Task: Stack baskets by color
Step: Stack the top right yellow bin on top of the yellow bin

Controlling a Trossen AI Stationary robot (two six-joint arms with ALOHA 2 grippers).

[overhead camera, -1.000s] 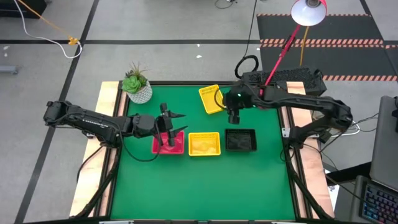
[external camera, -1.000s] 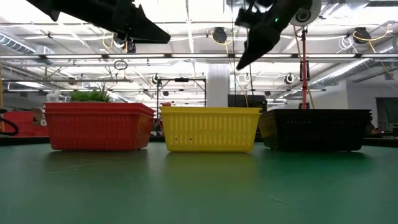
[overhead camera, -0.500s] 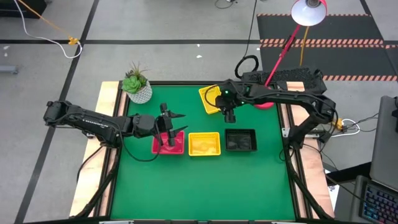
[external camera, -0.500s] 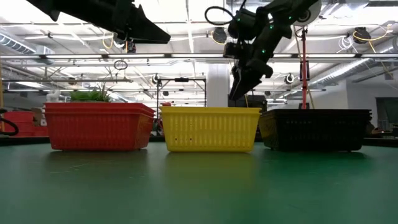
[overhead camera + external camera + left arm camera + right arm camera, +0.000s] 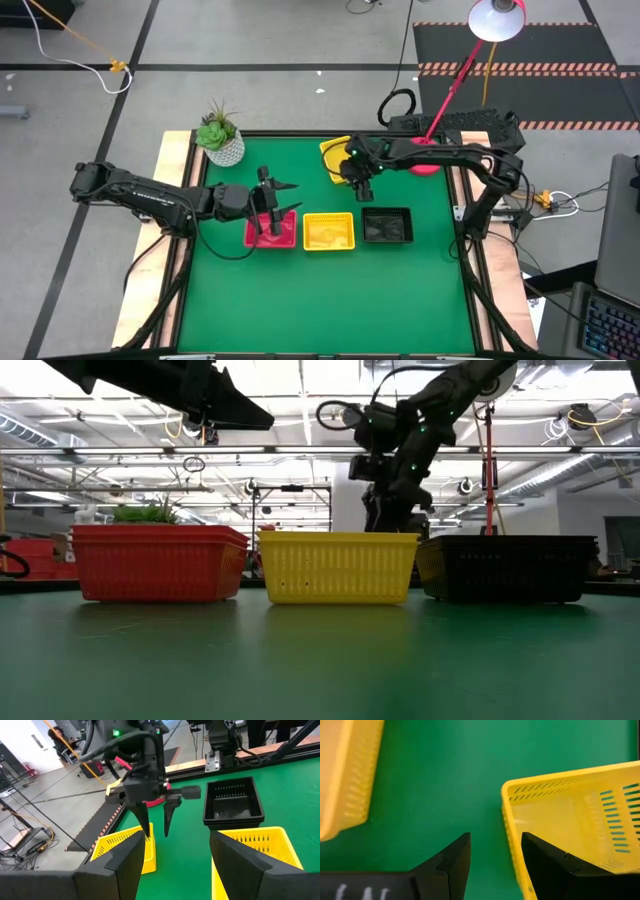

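Near the table's middle a red basket point(image 5: 270, 229), a yellow basket point(image 5: 328, 231) and a black basket point(image 5: 387, 225) stand in a row, each on its bottom. A second yellow basket point(image 5: 337, 160) lies behind them, turned askew. My right gripper point(image 5: 360, 189) hangs open just over that basket's front wall. The rim shows between its fingers point(image 5: 540, 862), and I see no touch. My left gripper point(image 5: 274, 203) waits open above the red basket.
A white plant pot point(image 5: 222, 141) stands at the far left corner. A red lamp base point(image 5: 425, 166) sits at the far right, its stem slanting up to the shade point(image 5: 497, 18). The green mat point(image 5: 320, 300) in front of the row is bare.
My right gripper has come down and toward the table's left, to the askew yellow basket, tipping more steeply downward as it went. Its fingers have stayed open. The baskets have not moved.
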